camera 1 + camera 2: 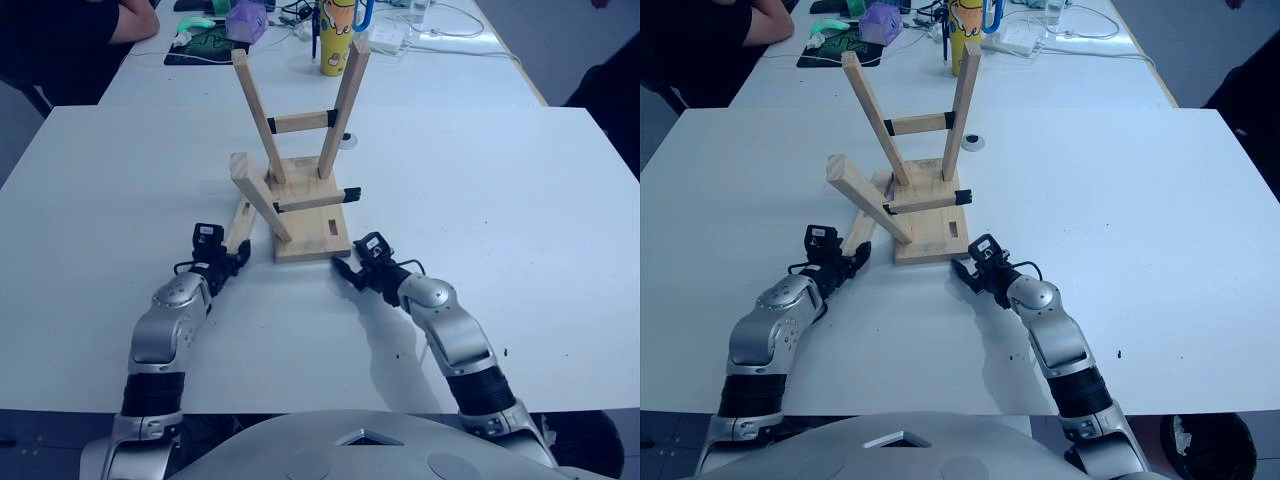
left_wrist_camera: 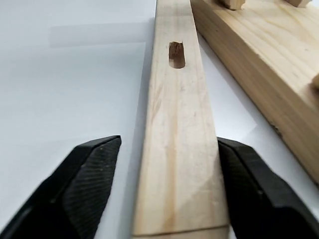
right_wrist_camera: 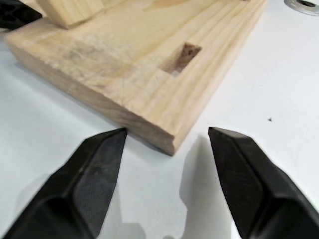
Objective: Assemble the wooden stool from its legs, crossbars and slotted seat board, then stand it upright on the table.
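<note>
Looking down on a white table [image 1: 500, 200] with the half-built wooden stool [image 1: 925, 190] sitting seat-down near its middle. Finding the slotted seat board [image 1: 305, 242] lying flat on the surface, two legs [image 1: 258, 110] rising from its far end and spreading slightly apart, joined high up by a black-tipped crossbar [image 1: 300, 122]. Noting a third leg [image 1: 262, 198] tilting out of the board's left side toward the robot's left, and a second crossbar [image 1: 318, 200] running from it across the board toward the right edge. Seeing one open slot [image 3: 182, 56] near the board's near right corner. Spotting a loose leg [image 2: 179, 149] lying flat on the table just beside the board's left edge, its mortise hole [image 2: 177, 54] facing up. Holding the left end effector [image 2: 169, 141] low over the near end of that loose leg, fingers spread wide and straddling it; one finger [image 2: 249, 184] possibly touching the wood, though hard to judge, the other standing clear of it. Keeping the right end effector [image 3: 167, 132] just off the board's near right corner, fingers wide apart and gripping nothing, the corner sitting close in front of the gap. Picking out, farther back, what may be a small metal ring [image 1: 972, 141] lying near the far legs, and a yellow cup [image 1: 335, 40] standing on the next table beyond.
</note>
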Robot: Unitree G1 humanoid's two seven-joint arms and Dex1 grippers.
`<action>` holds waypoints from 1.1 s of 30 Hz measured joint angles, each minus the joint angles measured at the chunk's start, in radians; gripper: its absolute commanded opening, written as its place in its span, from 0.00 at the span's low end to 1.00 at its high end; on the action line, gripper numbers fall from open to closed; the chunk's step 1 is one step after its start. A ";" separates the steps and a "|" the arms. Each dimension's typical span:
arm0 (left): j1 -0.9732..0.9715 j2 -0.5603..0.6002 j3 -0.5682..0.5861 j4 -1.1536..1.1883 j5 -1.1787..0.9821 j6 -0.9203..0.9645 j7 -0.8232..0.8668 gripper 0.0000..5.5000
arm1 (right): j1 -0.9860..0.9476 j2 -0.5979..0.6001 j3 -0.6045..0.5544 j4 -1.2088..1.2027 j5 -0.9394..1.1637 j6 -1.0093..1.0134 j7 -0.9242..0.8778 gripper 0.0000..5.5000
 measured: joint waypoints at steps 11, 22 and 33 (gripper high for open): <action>-0.035 0.037 0.082 0.038 0.007 -0.179 -0.066 0.38 | 0.015 -0.071 -0.145 -0.021 0.062 -0.018 -0.011 0.56; -0.230 0.139 0.359 -0.087 -0.416 -0.352 -0.315 0.38 | -0.217 -0.193 -0.525 0.175 0.417 -0.001 0.165 0.56; -0.559 0.493 0.388 -0.300 -1.276 0.117 -0.309 0.38 | -0.372 -0.313 -0.789 0.157 1.079 0.433 0.330 0.56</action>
